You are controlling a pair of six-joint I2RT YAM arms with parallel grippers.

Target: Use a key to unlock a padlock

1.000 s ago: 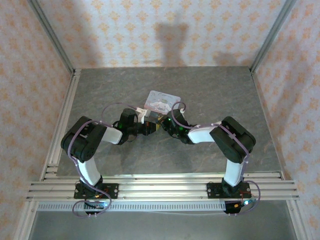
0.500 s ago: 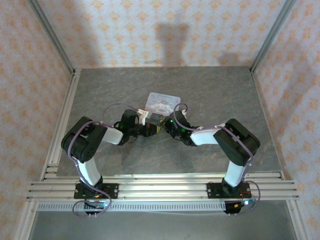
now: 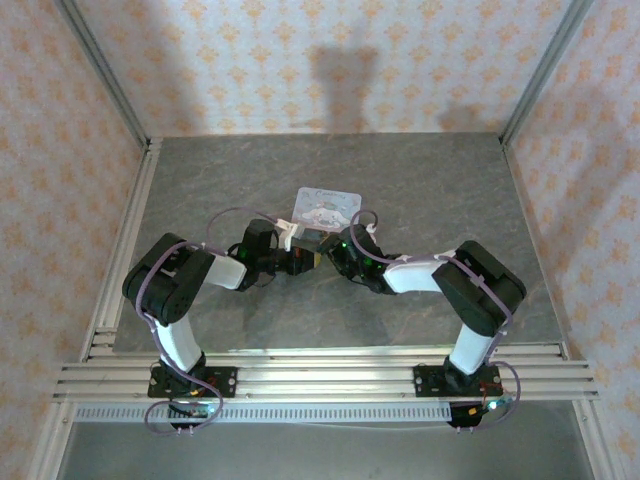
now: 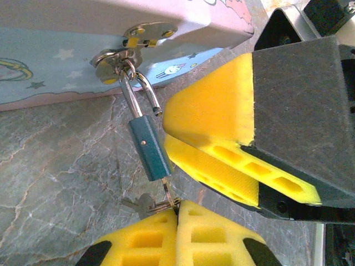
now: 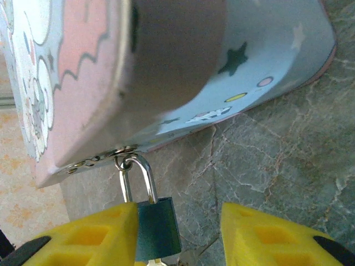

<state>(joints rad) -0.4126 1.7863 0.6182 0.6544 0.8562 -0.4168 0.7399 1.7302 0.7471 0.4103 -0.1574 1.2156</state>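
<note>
My left gripper [image 4: 177, 215] is pinched shut on the little key [image 4: 168, 194] that sticks out of the bottom of the padlock [image 4: 150, 151], as best I can tell. A second key [image 4: 138, 204] on the same ring hangs above the table, just at 9 o'clock from it. The padlock is small and teal. It hangs by its silver loop from the clasp [image 4: 145, 32] of a pastel box [image 4: 61, 72] and slants down toward 6 o'clock in the left wrist view. My right gripper [image 5: 178, 215] is spread wide around the padlock's body, with one yellow finger [image 5: 89, 233] touching its side and the other well apart. I think the key has already turned, as the lock's loop has sprung open. The box sits on a grey stone-look table [image 3: 440, 190], at 12 o'clock from where my arms meet, with flowery orange walls [image 3: 300, 60] all around.
</note>
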